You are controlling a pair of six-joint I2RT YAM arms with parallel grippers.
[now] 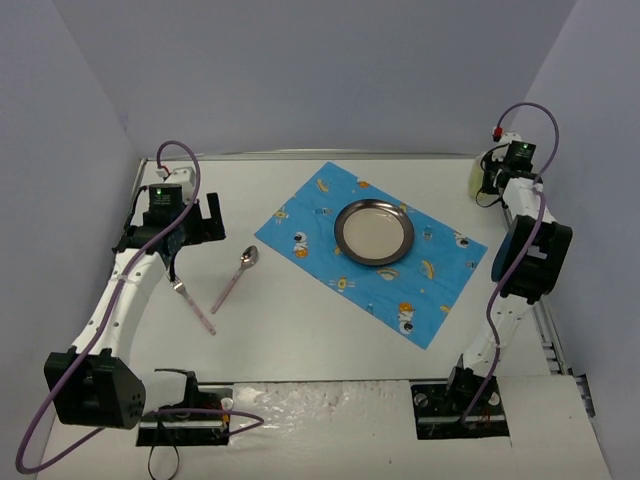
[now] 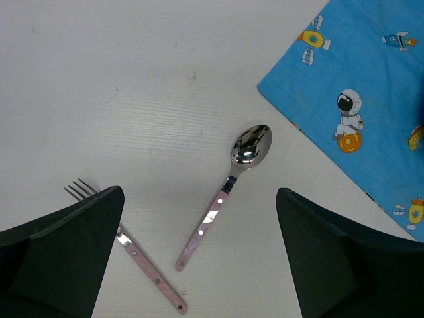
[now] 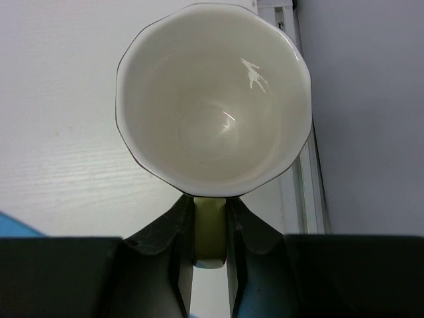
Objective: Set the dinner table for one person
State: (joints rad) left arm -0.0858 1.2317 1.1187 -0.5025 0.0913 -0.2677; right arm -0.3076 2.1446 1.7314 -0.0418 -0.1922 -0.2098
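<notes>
At the far right corner of the large flat white rectangular dinner table (image 1: 300, 340), the right gripper (image 3: 211, 222) is clamped on the pale yellow-green handle of a cream glazed ceramic cup (image 3: 212, 99), its two dark fingers pinching the handle from both sides just under the rim. The step in hand appears to be carrying this cup over to the place setting. To do it well, the arm should probably lift straight up first, because the table's metal edge rail (image 3: 306, 185) runs close beside the cup. It should also keep the mouth level, since a handle grip leaves the body hanging to one side (slow, steady travel would suit). A sensible landing spot is bare tabletop just beside the blue astronaut-print cloth (image 1: 300, 225), not on the round shallow metal plate (image 1: 374, 232) at the cloth's middle.

The left gripper (image 2: 199, 199) hovers with its fingers spread wide and holds nothing. Below it, left of the cloth, lie a steel spoon with a pink riveted handle (image 2: 222, 199) and a matching pink-handled fork (image 2: 149, 271), apart from each other.

The cup is glossy and empty, and its gently faceted rim is edged with a thin dark line. The plate has a dull sheen. The cloth lies flat and looks thin and soft, and the tabletop carries a faint grain.
</notes>
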